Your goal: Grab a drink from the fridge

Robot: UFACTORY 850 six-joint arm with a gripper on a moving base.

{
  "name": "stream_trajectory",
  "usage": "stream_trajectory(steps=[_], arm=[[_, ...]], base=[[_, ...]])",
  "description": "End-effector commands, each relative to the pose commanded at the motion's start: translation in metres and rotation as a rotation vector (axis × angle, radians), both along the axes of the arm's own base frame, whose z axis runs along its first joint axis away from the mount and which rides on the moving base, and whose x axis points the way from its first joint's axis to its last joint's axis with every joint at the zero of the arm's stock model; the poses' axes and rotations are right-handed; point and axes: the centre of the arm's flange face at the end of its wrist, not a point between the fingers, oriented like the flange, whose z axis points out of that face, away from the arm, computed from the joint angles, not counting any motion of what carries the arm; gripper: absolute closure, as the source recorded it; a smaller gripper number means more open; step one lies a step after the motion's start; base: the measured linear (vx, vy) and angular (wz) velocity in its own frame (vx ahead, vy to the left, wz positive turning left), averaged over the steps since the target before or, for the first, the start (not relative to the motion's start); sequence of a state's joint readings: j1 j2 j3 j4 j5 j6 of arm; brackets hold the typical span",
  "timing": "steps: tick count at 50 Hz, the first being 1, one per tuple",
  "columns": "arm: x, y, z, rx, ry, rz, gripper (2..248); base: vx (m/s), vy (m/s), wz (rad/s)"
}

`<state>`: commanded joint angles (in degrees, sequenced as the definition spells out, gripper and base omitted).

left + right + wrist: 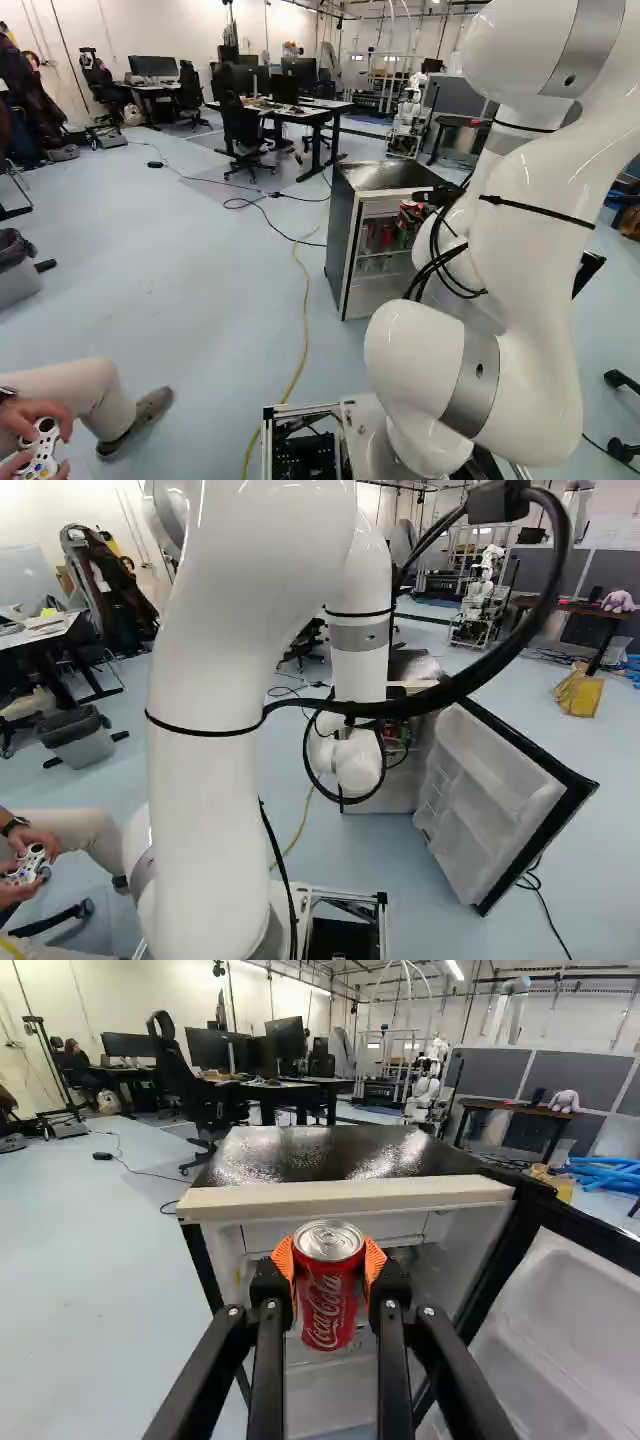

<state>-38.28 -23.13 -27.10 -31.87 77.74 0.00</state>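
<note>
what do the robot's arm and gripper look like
The arm is smooth, rounded and white, with silver-grey bands, thin black straps and black cables looping outside it. The gripper is black, with two slim fingers and orange pads.

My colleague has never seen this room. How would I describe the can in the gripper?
Look for the small fridge with its white-lined door open. Before its opening is a black gripper, shut on a red can with white lettering. Unlike the drinks inside, it alone sits between orange pads.

Can (329, 1295) in gripper (414, 207), before fridge (343, 240) opening.
</note>
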Motion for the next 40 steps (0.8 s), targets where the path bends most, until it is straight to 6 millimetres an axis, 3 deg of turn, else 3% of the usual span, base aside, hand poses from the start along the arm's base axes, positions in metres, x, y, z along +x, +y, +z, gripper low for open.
stream_trajectory(steps=[40], arm=[[0.025, -0.005, 0.031, -0.059, 0.012, 0.023, 162]], base=[[0.000, 0.000, 0.000]])
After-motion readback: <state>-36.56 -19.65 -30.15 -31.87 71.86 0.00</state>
